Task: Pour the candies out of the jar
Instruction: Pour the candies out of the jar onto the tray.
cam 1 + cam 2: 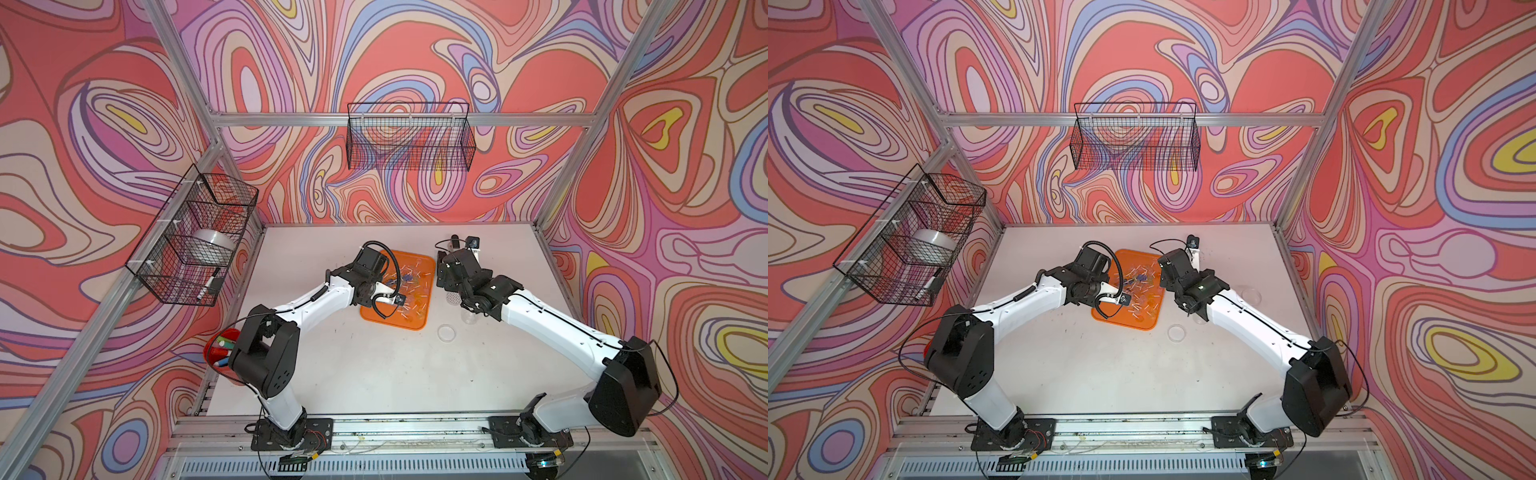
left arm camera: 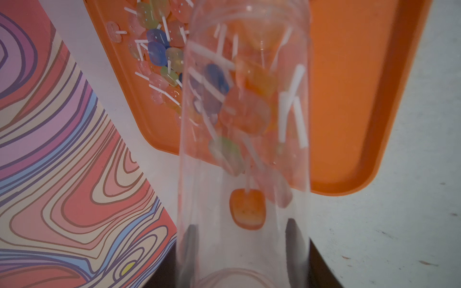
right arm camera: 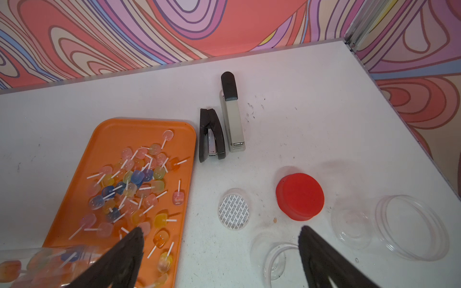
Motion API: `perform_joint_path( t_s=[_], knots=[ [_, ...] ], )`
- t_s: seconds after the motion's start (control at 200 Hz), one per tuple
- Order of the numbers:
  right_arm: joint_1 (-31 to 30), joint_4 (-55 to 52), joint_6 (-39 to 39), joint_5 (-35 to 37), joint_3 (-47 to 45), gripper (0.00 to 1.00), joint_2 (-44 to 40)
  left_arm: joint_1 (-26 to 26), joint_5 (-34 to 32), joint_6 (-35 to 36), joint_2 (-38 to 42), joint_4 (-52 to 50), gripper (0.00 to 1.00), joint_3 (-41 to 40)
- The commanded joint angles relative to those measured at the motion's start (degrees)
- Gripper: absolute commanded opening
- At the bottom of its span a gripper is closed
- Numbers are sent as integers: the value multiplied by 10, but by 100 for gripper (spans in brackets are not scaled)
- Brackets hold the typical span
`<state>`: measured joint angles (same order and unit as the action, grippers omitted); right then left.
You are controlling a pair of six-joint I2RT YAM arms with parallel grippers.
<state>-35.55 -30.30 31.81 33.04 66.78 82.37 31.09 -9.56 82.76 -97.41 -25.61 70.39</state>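
As the left gripper (image 2: 241,224) clamps the clear jar (image 2: 244,159) near its base, a dark finger (image 2: 192,237) on each side, the jar hangs over the orange tray (image 3: 112,134). It tilts downward, its open mouth out above the tray floor.

Inside the jar there's a clutch of candies (image 2: 247,112): orange, blue and a greenish yellow, with white sticks pointing every way. One orange piece sits alone nearer the base. Now look at the tray: a loose heap of candies (image 3: 129,184) runs along its middle in pink, yellow, blue and orange, with stragglers toward one end. The jar wall is see-through and smeared with blur in the left wrist view.

Over to the right gripper (image 3: 221,229): jaws spread wide, nothing between them, hovering above the white table (image 3: 299,99) just beside the tray. On the table below it sit a red lid (image 3: 300,197), a clear lid with a white printed liner (image 3: 233,208), a clear tub (image 3: 273,259) and a shallow clear dish (image 3: 411,227). A black stapler (image 3: 211,136) and a beige stapler (image 3: 232,117) lie side by side near the tray's corner.

On the left wall, a wire basket (image 1: 166,266) holds a white bowl and a marker (image 1: 210,284). A red cup (image 1: 212,353) by the left arm carries more markers.
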Motion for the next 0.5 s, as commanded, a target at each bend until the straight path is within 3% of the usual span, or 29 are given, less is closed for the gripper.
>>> perform_joint_path(
  t_s=[0.0,0.496],
  knots=[
    [3,-4,4,3,9,98,-5,1,-14,39,-6,-17,0,4],
    [2,-8,5,6,5,98,-11,-12,-78,170,34,74,0,-69]
  ],
)
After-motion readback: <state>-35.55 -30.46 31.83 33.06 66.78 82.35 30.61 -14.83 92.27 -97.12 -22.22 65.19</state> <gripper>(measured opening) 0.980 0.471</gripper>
